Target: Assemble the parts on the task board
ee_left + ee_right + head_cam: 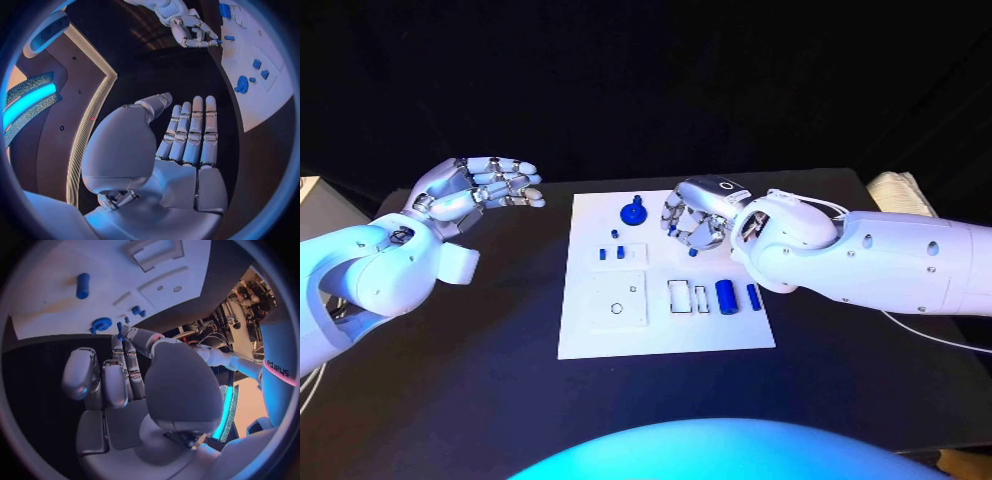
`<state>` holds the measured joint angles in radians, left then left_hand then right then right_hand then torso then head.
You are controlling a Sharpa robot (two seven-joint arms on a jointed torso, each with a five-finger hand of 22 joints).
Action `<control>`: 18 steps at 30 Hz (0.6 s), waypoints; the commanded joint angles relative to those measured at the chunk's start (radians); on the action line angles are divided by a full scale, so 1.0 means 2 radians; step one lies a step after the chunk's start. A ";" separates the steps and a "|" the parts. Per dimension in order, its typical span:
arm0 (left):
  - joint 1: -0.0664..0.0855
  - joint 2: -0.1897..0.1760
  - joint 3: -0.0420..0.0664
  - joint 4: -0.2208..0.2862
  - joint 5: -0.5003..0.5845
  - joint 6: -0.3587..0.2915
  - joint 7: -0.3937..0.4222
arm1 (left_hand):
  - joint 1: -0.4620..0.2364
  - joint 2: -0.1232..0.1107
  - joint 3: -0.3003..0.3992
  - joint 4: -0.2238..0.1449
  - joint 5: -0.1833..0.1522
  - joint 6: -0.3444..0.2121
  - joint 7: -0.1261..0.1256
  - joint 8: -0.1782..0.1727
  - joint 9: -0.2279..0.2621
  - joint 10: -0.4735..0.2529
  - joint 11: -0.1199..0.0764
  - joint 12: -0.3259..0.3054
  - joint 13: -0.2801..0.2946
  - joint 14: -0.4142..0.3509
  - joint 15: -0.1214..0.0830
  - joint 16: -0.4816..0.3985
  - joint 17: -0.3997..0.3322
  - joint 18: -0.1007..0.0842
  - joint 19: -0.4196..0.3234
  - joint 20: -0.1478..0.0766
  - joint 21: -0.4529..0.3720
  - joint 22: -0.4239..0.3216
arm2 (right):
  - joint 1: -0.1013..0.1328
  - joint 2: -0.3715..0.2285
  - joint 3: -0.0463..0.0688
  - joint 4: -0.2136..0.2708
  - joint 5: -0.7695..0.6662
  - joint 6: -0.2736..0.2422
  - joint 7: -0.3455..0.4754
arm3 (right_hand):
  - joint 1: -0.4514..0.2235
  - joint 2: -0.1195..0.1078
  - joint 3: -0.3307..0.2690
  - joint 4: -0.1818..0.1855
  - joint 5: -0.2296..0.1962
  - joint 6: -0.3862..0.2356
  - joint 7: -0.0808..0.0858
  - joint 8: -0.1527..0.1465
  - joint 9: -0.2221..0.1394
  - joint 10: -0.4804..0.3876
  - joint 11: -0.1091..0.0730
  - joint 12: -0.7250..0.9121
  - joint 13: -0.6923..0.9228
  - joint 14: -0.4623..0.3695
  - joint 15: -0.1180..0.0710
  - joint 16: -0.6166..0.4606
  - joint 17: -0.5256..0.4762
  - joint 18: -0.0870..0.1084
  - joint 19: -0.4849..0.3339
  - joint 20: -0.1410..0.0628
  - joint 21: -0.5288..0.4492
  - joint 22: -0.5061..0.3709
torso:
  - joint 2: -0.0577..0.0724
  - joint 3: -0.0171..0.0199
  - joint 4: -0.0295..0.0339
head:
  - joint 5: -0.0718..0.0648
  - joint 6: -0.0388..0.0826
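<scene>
1. The flat white rectangular task board lies in the middle of the black table. It is the target, so I judge the step needs a straight, slow descent over one of its sockets, not a sideways sweep.
2. The right hand hovers over the board's far half with its fingers curled down. It appears to pinch a small blue peg-like part between the thumb and a fingertip. It should keep that pinch light and the peg upright, because a tilt would jam it at the hole's edge.
3. The left hand is raised off to the board's left side, fingers stretched out and holding nothing. It could well come in to steady the board's edge.
4. Now the looks. The stubby blue cylinder lies on the board's right part, just beside two white rectangular recesses.
5. The blue round knob-shaped part sits near the board's far edge, close to the right hand's fingers but apart from them.
6. The pinched peg is the smallest piece: smooth, glossy plastic and likely slippery. I cannot tell which socket it is meant for.
</scene>
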<state>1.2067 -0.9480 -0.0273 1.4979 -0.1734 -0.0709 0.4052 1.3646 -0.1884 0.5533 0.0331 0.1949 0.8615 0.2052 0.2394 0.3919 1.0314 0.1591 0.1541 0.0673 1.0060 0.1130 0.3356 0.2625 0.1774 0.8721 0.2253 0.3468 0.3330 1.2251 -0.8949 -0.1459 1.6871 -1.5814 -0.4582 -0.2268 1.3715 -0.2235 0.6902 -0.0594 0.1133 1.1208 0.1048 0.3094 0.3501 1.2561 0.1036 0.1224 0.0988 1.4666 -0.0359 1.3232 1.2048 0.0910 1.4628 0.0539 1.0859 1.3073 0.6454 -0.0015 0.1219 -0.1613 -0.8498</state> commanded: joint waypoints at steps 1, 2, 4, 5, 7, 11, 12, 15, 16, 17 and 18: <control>0.000 0.002 0.000 0.000 0.003 0.001 0.003 | 0.003 0.001 -0.004 0.000 0.003 0.003 0.002 -0.002 -0.001 0.004 0.001 -0.001 0.000 0.004 0.001 -0.003 0.001 0.002 0.002 0.000 -0.002 -0.001 | -0.004 0.009 0.000 0.011 0.013 -0.012 0.016 | 0.002 0.006 0.000 -0.003 -0.001 0.003 0.000 0.001 0.000 0.037 -0.035 0.000 0.015 0.018 -0.004 0.002 0.000 -0.006 0.012 0.000 -0.001 0.063 | 0.000 -0.0009 -0.0001 | 0.013 -0.003; 0.000 0.002 0.000 0.000 0.003 0.001 0.003 | 0.003 0.001 -0.004 0.000 0.003 0.003 0.002 -0.002 -0.001 0.004 0.001 -0.001 0.000 0.004 0.001 -0.003 0.001 0.002 0.002 0.000 -0.002 -0.001 | -0.005 0.011 0.000 0.012 0.013 -0.012 0.016 | 0.002 0.006 0.000 -0.003 -0.001 0.003 0.000 0.001 0.000 0.037 -0.035 0.000 0.015 0.018 -0.004 0.002 0.000 -0.006 0.012 0.000 -0.001 0.063 | 0.000 -0.0010 -0.0002 | 0.016 -0.004; 0.000 0.003 0.000 0.000 0.003 0.000 0.003 | 0.003 0.001 -0.004 0.000 0.003 0.003 0.002 -0.002 -0.001 0.004 0.001 -0.001 0.000 0.004 0.001 -0.003 0.001 0.002 0.002 0.000 -0.002 -0.001 | -0.010 0.017 0.000 0.014 0.014 -0.012 0.018 | 0.002 0.006 0.000 -0.004 0.000 0.003 0.000 0.001 0.000 0.037 -0.035 0.000 0.015 0.018 -0.004 0.002 -0.001 -0.006 0.011 0.000 -0.001 0.063 | 0.000 -0.0008 -0.0002 | 0.022 -0.006; 0.000 0.004 0.000 0.000 0.003 0.000 0.003 | 0.003 0.001 -0.004 0.000 0.003 0.003 0.002 -0.002 -0.001 0.004 0.001 -0.001 0.000 0.004 0.001 -0.003 0.001 0.002 0.002 0.000 -0.002 -0.001 | -0.011 0.020 0.000 0.014 0.013 -0.012 0.019 | 0.002 0.006 0.000 -0.004 0.000 0.003 0.000 0.001 0.000 0.037 -0.035 0.000 0.015 0.018 -0.004 0.002 -0.001 -0.006 0.011 0.000 -0.001 0.063 | 0.000 -0.0011 0.0000 | 0.026 -0.007; 0.000 0.004 0.000 0.000 0.003 -0.001 0.003 | 0.003 0.001 -0.004 0.000 0.003 0.003 0.002 -0.002 -0.001 0.004 0.001 -0.001 0.000 0.004 0.001 -0.003 0.001 0.002 0.002 0.000 -0.002 -0.001 | -0.016 0.025 0.000 0.013 0.010 -0.013 0.021 | 0.003 0.006 0.000 -0.004 0.000 0.003 0.000 0.001 0.000 0.036 -0.034 -0.001 0.015 0.018 -0.004 0.002 0.000 -0.006 0.012 0.000 -0.001 0.063 | 0.001 -0.0009 0.0003 | 0.031 -0.006; 0.000 0.005 0.000 0.000 0.005 -0.005 0.005 | 0.003 0.001 -0.004 0.000 0.003 0.003 0.002 -0.002 -0.001 0.004 0.001 -0.001 0.000 0.003 0.001 -0.003 0.001 0.002 0.002 0.000 -0.003 -0.001 | -0.026 0.038 0.000 0.006 0.001 -0.014 0.024 | 0.003 0.006 0.000 -0.004 0.000 0.003 0.000 0.001 0.000 0.036 -0.034 -0.001 0.015 0.018 -0.004 0.002 0.000 -0.006 0.012 0.000 -0.001 0.063 | 0.000 0.0005 -0.0004 | 0.047 -0.010; 0.000 0.006 0.000 -0.001 0.005 -0.005 0.005 | 0.003 0.001 -0.004 0.000 0.003 0.003 0.002 -0.002 -0.001 0.004 0.001 -0.001 0.000 0.003 0.001 -0.003 0.001 0.002 0.002 0.000 -0.003 -0.001 | -0.028 0.042 0.000 0.004 -0.002 -0.015 0.024 | 0.003 0.006 0.000 -0.004 0.000 0.003 0.000 0.001 0.000 0.036 -0.034 -0.001 0.015 0.018 -0.004 0.002 0.000 -0.006 0.012 0.000 -0.001 0.063 | 0.000 0.0009 -0.0002 | 0.050 -0.011; 0.000 0.007 0.000 0.000 0.006 -0.006 0.005 | 0.003 0.001 -0.004 0.000 0.003 0.003 0.002 -0.002 -0.001 0.004 0.001 -0.001 0.000 0.003 0.001 -0.003 0.001 0.002 0.002 0.000 -0.003 -0.001 | -0.037 0.051 -0.001 -0.002 -0.010 -0.017 0.025 | 0.003 0.006 0.000 -0.004 0.000 0.003 0.000 0.001 0.000 0.036 -0.034 -0.001 0.015 0.018 -0.004 0.002 0.000 -0.006 0.012 0.000 -0.001 0.063 | 0.001 0.0003 0.0002 | 0.058 -0.011; 0.000 0.007 0.000 0.000 0.006 -0.006 0.005 | 0.003 0.001 -0.004 0.000 0.003 0.003 0.002 -0.002 -0.001 0.004 0.001 -0.001 0.000 0.003 0.001 -0.003 0.001 0.002 0.002 0.000 -0.003 -0.001 | -0.038 0.053 -0.001 -0.003 -0.012 -0.017 0.025 | 0.003 0.006 0.000 -0.004 0.000 0.003 0.000 0.001 0.000 0.036 -0.034 -0.001 0.015 0.018 -0.004 0.002 0.000 -0.006 0.012 0.000 -0.001 0.063 | 0.001 0.0003 0.0004 | 0.060 -0.011; 0.000 0.007 0.000 0.000 0.006 -0.006 0.005 | 0.003 0.001 -0.004 0.000 0.003 0.003 0.002 -0.002 -0.001 0.004 0.001 -0.001 0.000 0.003 0.001 -0.003 0.001 0.002 0.002 0.000 -0.003 -0.001 | -0.041 0.056 -0.001 -0.006 -0.014 -0.017 0.025 | 0.003 0.006 0.001 -0.005 0.000 0.002 0.001 0.000 0.000 0.036 -0.034 -0.001 0.015 0.018 -0.004 0.003 0.001 -0.006 0.012 -0.001 0.000 0.064 | 0.001 -0.0001 0.0003 | 0.062 -0.011; 0.000 0.008 0.000 0.000 0.006 -0.006 0.005 | 0.003 0.001 -0.004 0.000 0.003 0.003 0.002 -0.002 -0.001 0.004 0.001 -0.001 0.000 0.003 0.001 -0.003 0.001 0.002 0.002 0.000 -0.003 -0.001 | -0.043 0.059 -0.001 -0.008 -0.016 -0.017 0.025 | 0.003 0.006 0.001 -0.005 0.000 0.002 0.001 0.000 0.000 0.036 -0.034 -0.001 0.015 0.018 -0.004 0.003 0.001 -0.006 0.012 -0.001 0.000 0.064 | 0.001 -0.0002 0.0004 | 0.065 -0.011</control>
<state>1.2067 -0.9359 -0.0275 1.4962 -0.1713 -0.0788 0.4058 1.3646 -0.1884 0.5505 0.0303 0.1949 0.8615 0.2052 0.2394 0.3919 1.0313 0.1592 0.1541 0.0671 1.0060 0.1130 0.3356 0.2635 0.1774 0.8721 0.2253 0.3468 0.3323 1.1417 -0.7801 -0.1475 1.6751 -1.5785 -0.4812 -0.1939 1.3768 -0.2184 0.6914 -0.0608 0.1063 1.1207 0.1048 0.3094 0.3500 1.2558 0.1034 0.1155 0.0988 1.4645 -0.0379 1.3232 1.2048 0.0914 1.4627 0.0539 1.0859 1.3080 0.6468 -0.0012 0.1219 -0.0448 -0.8716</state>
